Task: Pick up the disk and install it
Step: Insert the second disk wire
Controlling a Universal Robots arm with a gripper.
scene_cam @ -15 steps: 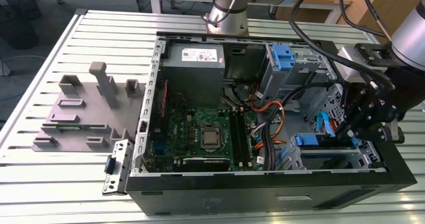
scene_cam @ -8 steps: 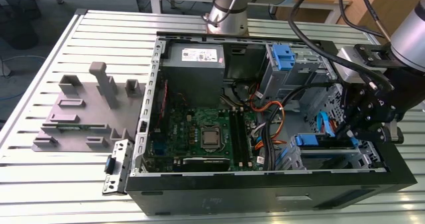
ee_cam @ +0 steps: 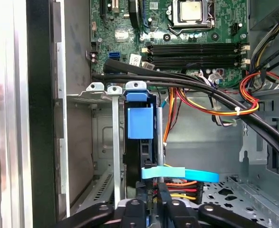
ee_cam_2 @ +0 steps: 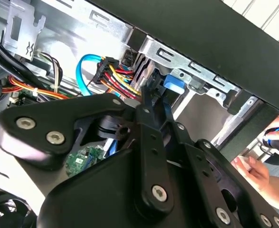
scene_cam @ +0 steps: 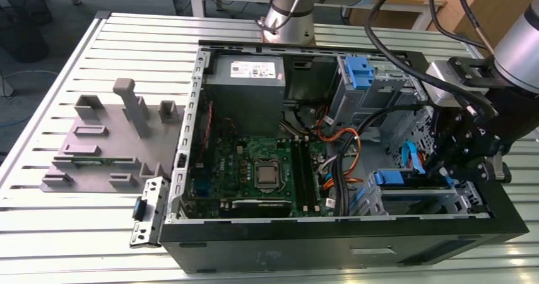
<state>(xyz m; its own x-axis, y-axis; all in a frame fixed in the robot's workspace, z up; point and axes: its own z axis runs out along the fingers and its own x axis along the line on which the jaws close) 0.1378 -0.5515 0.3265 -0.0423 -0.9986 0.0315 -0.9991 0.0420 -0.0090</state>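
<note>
The disk point(ee_cam: 140, 121) stands on edge in a slot of the metal drive bay point(ee_cam: 104, 142), and its blue carrier bracket faces me in the first wrist view. The blue bracket point(ee_cam_2: 173, 83) also shows in the second wrist view, and the disk point(scene_cam: 392, 178) sits low in the case at the exterior view's right. My black gripper point(ee_cam: 151, 190) is right behind the disk's near end, fingers drawn together, tips at or against it. In the second wrist view the gripper point(ee_cam_2: 153, 97) reaches up beside the bracket. The gripper point(scene_cam: 442, 170) hangs over the case's right wall.
A blue flat cable point(ee_cam: 191, 175) and red-yellow power wires point(ee_cam: 182, 187) cross close to the fingers. Black cable bundles point(ee_cam: 201, 85) run past the bay's far end. The grey power supply point(scene_cam: 246, 76), motherboard point(scene_cam: 261, 170) and a grey fixture point(scene_cam: 110, 145) lie leftward. A person's hand point(ee_cam_2: 260, 164) is near the case.
</note>
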